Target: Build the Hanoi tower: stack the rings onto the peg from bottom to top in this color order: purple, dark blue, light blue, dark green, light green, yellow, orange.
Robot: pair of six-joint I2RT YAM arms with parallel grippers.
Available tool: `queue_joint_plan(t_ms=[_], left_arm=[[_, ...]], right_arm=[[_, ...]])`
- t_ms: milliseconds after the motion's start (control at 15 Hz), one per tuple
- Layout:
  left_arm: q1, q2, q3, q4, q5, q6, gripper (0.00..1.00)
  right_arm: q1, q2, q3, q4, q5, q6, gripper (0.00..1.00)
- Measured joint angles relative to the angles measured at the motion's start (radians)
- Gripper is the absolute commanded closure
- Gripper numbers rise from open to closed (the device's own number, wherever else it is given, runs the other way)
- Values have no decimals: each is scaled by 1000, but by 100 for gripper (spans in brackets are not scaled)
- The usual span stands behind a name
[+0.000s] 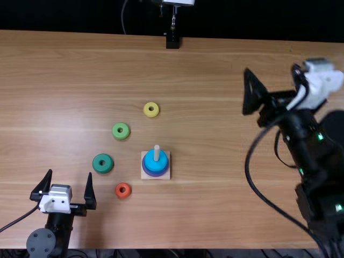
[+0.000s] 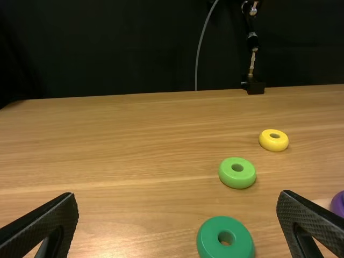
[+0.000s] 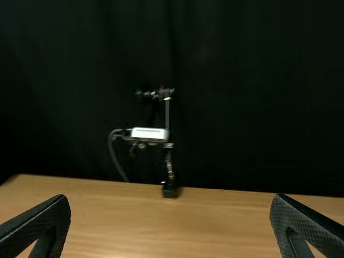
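Your left gripper (image 1: 70, 172) hangs spread near dark green ring (image 1: 108, 164), likely next; your right gripper (image 1: 271, 69), also spread, hangs aside, presumably giving peg (image 1: 156, 152) room. Light blue ring (image 1: 151, 160) sits uppermost there; light green ring (image 1: 125, 134), yellow ring (image 1: 155, 113), orange ring (image 1: 127, 192) lie loose on desk (image 1: 204, 217).

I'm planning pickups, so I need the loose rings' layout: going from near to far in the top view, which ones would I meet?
Orange ring → dark green ring → light green ring → yellow ring.
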Motion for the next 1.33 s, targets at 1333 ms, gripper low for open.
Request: queue_joint_plan(t_ms=[1333], left_arm=[[0,0,0,0,0,0,0]], right_arm=[[-143,-1135,-1157,435,0,-137,0]])
